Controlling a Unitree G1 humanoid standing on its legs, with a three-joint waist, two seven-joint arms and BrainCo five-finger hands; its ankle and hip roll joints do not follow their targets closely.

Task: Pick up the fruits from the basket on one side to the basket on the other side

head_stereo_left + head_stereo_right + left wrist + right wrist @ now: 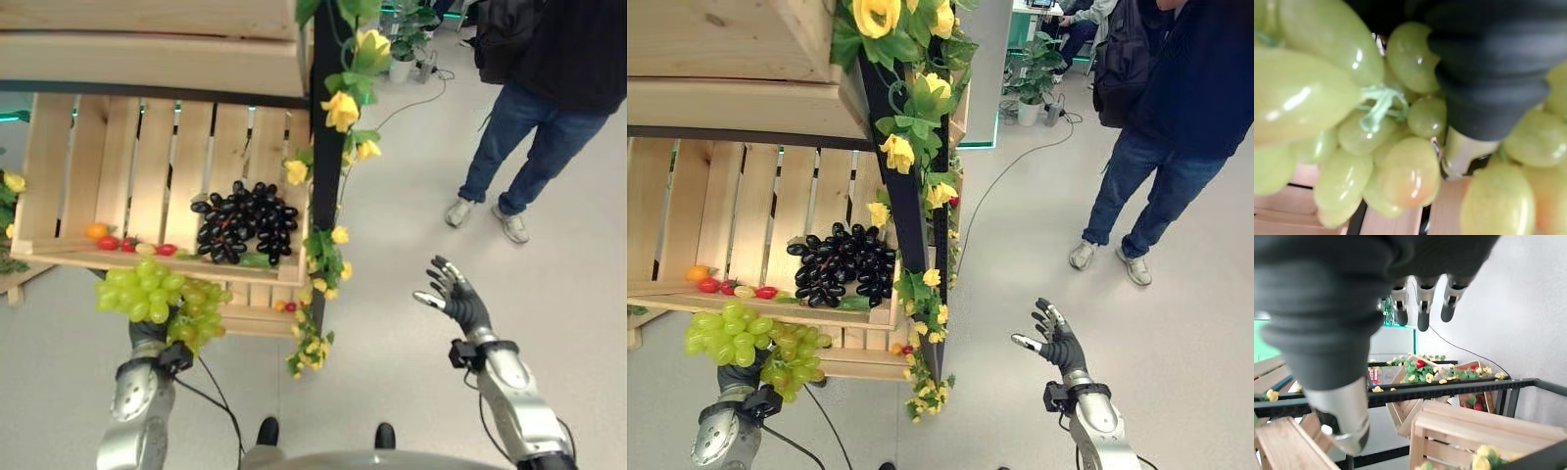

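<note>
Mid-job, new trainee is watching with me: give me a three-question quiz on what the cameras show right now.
1. True or false: the left hand is holding the green grapes.
2. Which fruit fills the most room in the wooden crate? A) dark grapes B) bananas C) oranges
3. Fill in: the right hand is over the floor with its fingers ____.

Key
1. True; the bunch sits over the hand just below the crate's front edge, and the left wrist view shows grapes pressed round it.
2. A, the dark grapes.
3. open; it holds nothing.
</note>
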